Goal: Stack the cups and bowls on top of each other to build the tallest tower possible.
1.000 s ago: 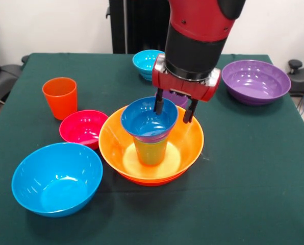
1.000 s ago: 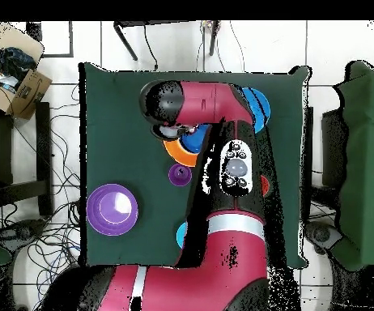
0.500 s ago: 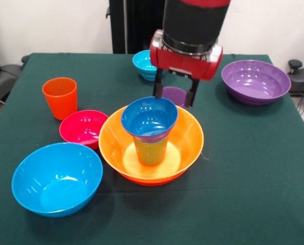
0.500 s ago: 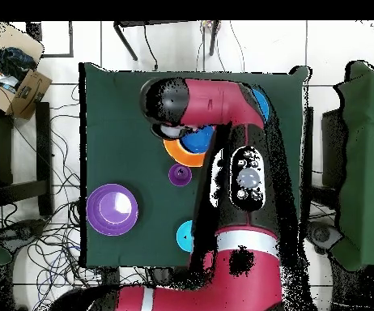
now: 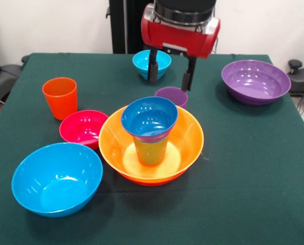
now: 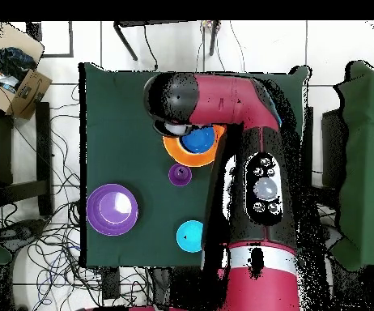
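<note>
The tower stands in the middle of the front view. Its base is the broad yellow-orange bowl (image 5: 194, 138) (image 6: 172, 151). Upright inside it is the lime green cup (image 5: 151, 151), which carries the dark blue bowl (image 5: 149, 117) (image 6: 197, 140) over a thin purple edge. My gripper (image 5: 170, 75) hangs open and empty above the tower's edge. The arm hides the gripper in the overhead view. Off to the left stand the orange cup (image 5: 60, 97), the magenta bowl (image 5: 83, 127) and the sky-blue bowl (image 5: 56, 178).
A cyan bowl (image 5: 151, 61) (image 6: 189, 236) sits at the far middle of the green table (image 5: 254, 168). The large purple bowl (image 5: 255, 80) (image 6: 112, 209) is at the far right. An orange-red rim (image 5: 152, 181) shows under the yellow-orange bowl.
The gripper has risen from around the dark blue bowl's rim. The dark blue bowl stays on the green cup.
</note>
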